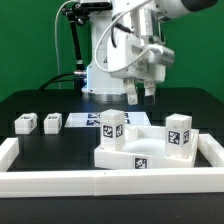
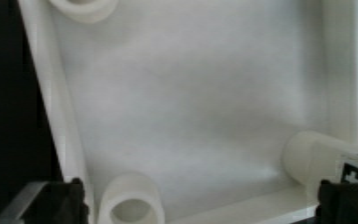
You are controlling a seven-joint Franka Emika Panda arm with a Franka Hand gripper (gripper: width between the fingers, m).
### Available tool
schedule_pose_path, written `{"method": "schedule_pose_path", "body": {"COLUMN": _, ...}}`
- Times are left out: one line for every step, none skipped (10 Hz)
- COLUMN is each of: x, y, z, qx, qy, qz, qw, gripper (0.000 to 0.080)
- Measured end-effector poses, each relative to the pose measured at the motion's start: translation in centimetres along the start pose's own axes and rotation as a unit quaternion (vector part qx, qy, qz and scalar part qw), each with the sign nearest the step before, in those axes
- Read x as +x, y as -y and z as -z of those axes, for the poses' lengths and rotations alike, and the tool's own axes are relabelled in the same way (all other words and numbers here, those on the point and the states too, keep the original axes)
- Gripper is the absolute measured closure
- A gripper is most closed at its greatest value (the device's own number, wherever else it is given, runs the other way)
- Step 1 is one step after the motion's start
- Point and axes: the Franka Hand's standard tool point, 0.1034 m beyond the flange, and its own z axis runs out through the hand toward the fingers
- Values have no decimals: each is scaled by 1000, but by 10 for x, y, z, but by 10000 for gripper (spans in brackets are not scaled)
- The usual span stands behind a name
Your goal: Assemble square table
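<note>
Black table (image 1: 40, 105) bears the white square slab (image 1: 120, 155) before a green wall (image 1: 30, 40).

clearance around the slab

free passage: above the square table slab (image 1: 125, 150), between the first upright leg (image 1: 112, 128) and the second upright leg (image 1: 178, 132). obstacles: the barrier wall (image 1: 60, 181) along the front and both sides. one loose leg block (image 1: 25, 123) and another loose leg block (image 1: 52, 122) lie on the desk (image 1: 40, 100), at the exterior view's left.

No words, brands or numbers can be read; only black-and-white square markers (image 1: 177, 138) are seen on the leg blocks (image 1: 113, 128) and slab (image 1: 120, 157).
</note>
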Motion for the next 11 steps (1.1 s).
{"method": "schedule_pose_path", "body": {"x": -10, "y": 2, "z": 9, "qx": 10, "qy": 11, "qz": -9, "qw": 1000, "gripper": 150}}
{"method": "schedule_pose_path", "body": {"x": -15, "y": -1, "z": 9, "qx": 8, "qy": 14, "qz": -6, "qw": 1000, "gripper": 150}}
{"method": "schedule_pose_path", "body": {"x": -10, "y": -2, "z": 6, "qx": 7, "qy": 9, "qz": -4, "qw": 1000, "gripper": 150}}
{"method": "schedule_pose_path", "body": {"x": -8, "y": -1, "z": 5, "qx": 7, "qy": 7, "qz": -2, "qw": 1000, "gripper": 150}}
{"method": "schedule_pose_path", "body": {"x": -7, "y": -2, "z": 4, "qx": 6, "qy": 6, "qz": 0, "qw": 1000, "gripper": 150}}
{"method": "schedule_pose_path", "body": {"x": -6, "y": -2, "z": 3, "qx": 6, "qy": 5, "qz": 1, "qw": 1000, "gripper": 150}}
{"method": "schedule_pose_path", "body": {"x": -6, "y": -3, "z": 3, "qx": 6, "qy": 3, "qz": 4, "qw": 1000, "gripper": 150}}
{"method": "schedule_pose_path", "body": {"x": -13, "y": -6, "z": 4, "qx": 13, "qy": 2, "qz": 22, "qw": 1000, "gripper": 150}}
{"method": "schedule_pose_path", "body": {"x": -21, "y": -13, "z": 3, "qx": 12, "qy": 3, "qz": 35, "qw": 999, "gripper": 150}}
{"method": "schedule_pose_path", "body": {"x": -25, "y": -16, "z": 1, "qx": 15, "qy": 1, "qz": 49, "qw": 999, "gripper": 150}}
{"method": "schedule_pose_path", "body": {"x": -28, "y": -16, "z": 1, "qx": 21, "qy": -3, "qz": 56, "qw": 998, "gripper": 150}}
